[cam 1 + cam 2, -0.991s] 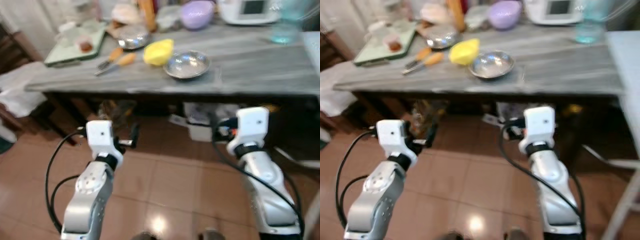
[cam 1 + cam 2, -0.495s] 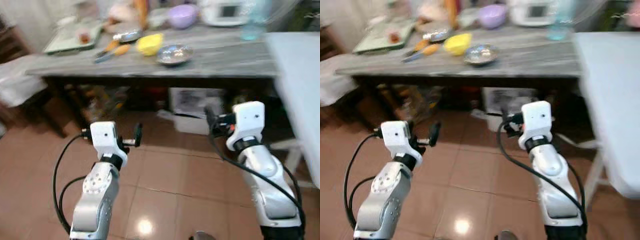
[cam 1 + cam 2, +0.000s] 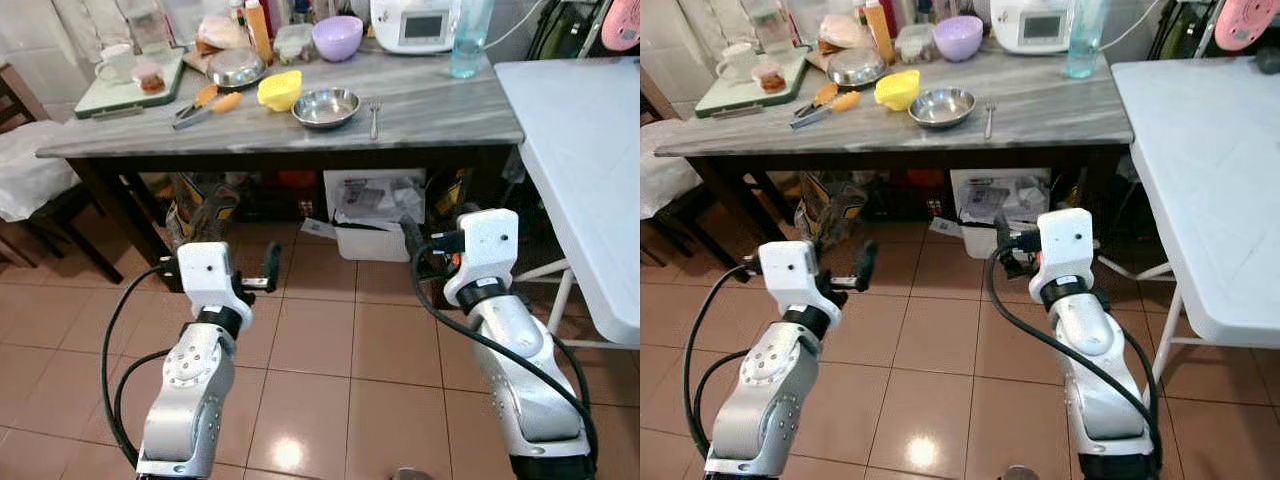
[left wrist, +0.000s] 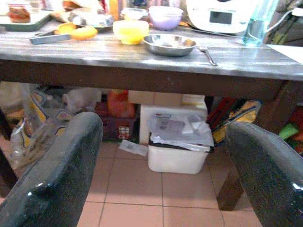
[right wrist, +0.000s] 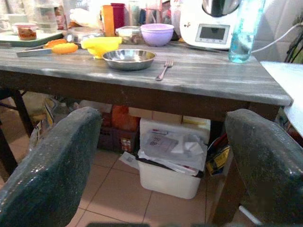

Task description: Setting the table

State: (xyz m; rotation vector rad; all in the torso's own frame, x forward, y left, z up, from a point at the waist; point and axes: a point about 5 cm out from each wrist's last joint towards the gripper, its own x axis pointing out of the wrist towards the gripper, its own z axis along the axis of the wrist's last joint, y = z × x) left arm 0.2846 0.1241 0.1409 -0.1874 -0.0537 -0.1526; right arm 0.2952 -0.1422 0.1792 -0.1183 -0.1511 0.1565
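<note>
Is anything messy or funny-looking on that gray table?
Nothing is spilled or broken. The fork lies loose beside the steel bowl, and the yellow bowl sits upright.

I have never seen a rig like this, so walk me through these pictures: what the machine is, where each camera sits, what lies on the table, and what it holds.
This is a humanoid robot with two silver arms. The two wide pictures come from its head, looking down; the left gripper and right gripper both hang open and hold nothing. The other two pictures look out from each wrist between that gripper's black fingers. Ahead stands a grey table bearing a steel bowl, a fork, a yellow bowl, a purple bowl, orange-handled utensils, a blue bottle and a white appliance. A white folding table stands on the robot's right.
</note>
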